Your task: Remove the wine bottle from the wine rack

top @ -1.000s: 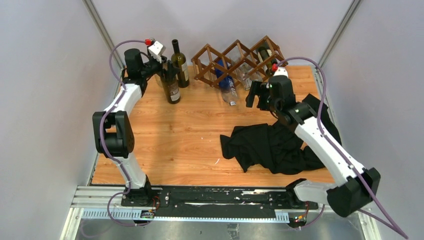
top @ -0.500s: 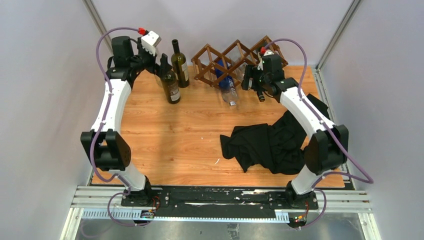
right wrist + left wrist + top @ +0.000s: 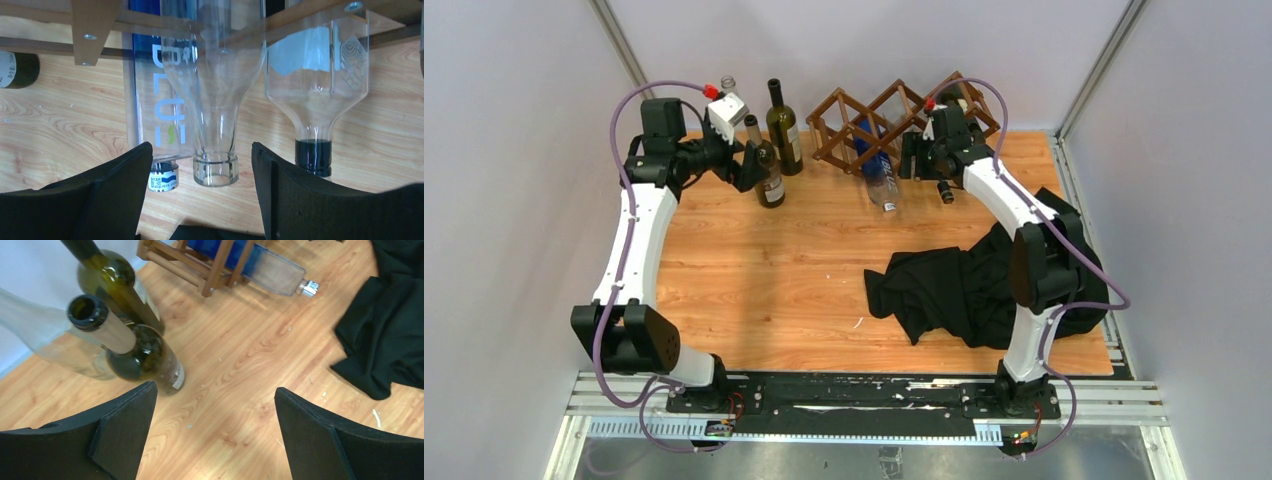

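the wooden desk (image 3: 774,280) carried the wine rack (image 3: 836,100) along its far edge, right of centre, and a black cloth (image 3: 944,290) lay heaped toward the near right corner. the right arm reached across to the front of the rack. there a clear wine bottle (image 3: 215,100) lay in a cell with its neck pointing out toward the near edge, between a blue bottle (image 3: 150,100) and a dark-capped bottle (image 3: 317,75) in the neighbouring cells. the right fingers (image 3: 115,190) were spread wide, one on each side of the clear neck, and touched nothing. the step in hand looked like the approach for a grasp. the next move would call for sliding a little further over the neck, closing on it, then drawing the bottle straight out along its own axis so it cleared the lattice without dragging its neighbours. the left fingers (image 3: 125,425) were also spread and empty, hanging over the far left corner just beside three standing bottles (image 3: 145,355).
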Available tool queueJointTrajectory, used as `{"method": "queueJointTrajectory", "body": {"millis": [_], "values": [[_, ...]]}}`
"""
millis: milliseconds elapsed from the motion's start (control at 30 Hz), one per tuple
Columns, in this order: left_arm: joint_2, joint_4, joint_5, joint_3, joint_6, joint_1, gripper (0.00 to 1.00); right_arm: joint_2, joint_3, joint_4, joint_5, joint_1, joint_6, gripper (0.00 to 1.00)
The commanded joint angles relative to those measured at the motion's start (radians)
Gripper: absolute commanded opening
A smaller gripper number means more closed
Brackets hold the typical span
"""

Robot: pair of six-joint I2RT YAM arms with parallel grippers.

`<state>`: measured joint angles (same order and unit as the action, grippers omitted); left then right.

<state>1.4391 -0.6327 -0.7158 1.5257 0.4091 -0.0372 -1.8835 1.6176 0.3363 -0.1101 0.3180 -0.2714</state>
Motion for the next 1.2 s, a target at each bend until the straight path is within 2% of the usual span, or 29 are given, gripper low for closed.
{"method": "queueJointTrajectory", "body": {"millis": [0, 267, 433, 533, 633, 767, 800, 1133, 1167], "values": [[-0.024, -0.032, -0.072, -0.027, -0.002, -0.002, 0.92, -0.037, 0.068, 0.014, -0.009, -0.022, 0.025, 0.76], [-0.063, -0.034, -0.1, -0.075, -0.005, 0.005, 0.89, -0.12, 0.133, 0.004, -0.042, -0.045, 0.026, 0.74], [-0.077, -0.034, -0.111, -0.083, -0.012, 0.015, 0.88, -0.163, 0.169, 0.004, -0.071, -0.056, 0.004, 0.66], [-0.08, -0.033, -0.115, -0.078, -0.012, 0.021, 0.87, -0.168, 0.166, -0.006, -0.096, -0.055, -0.015, 0.54], [-0.082, -0.033, -0.113, -0.072, -0.014, 0.026, 0.87, -0.153, 0.145, -0.021, -0.091, -0.057, -0.043, 0.35], [-0.086, -0.033, -0.111, -0.073, -0.017, 0.026, 0.87, -0.118, 0.083, -0.066, -0.068, -0.059, -0.082, 0.03], [-0.085, -0.034, -0.11, -0.075, -0.015, 0.026, 0.86, -0.105, 0.065, -0.081, -0.064, -0.06, -0.094, 0.0], [-0.08, -0.033, -0.103, -0.077, -0.013, 0.026, 0.86, 0.059, -0.195, -0.256, 0.168, -0.061, -0.26, 0.0], [-0.078, -0.033, -0.102, -0.076, -0.013, 0.055, 0.86, 0.071, -0.199, -0.253, 0.199, -0.06, -0.267, 0.0]]}}
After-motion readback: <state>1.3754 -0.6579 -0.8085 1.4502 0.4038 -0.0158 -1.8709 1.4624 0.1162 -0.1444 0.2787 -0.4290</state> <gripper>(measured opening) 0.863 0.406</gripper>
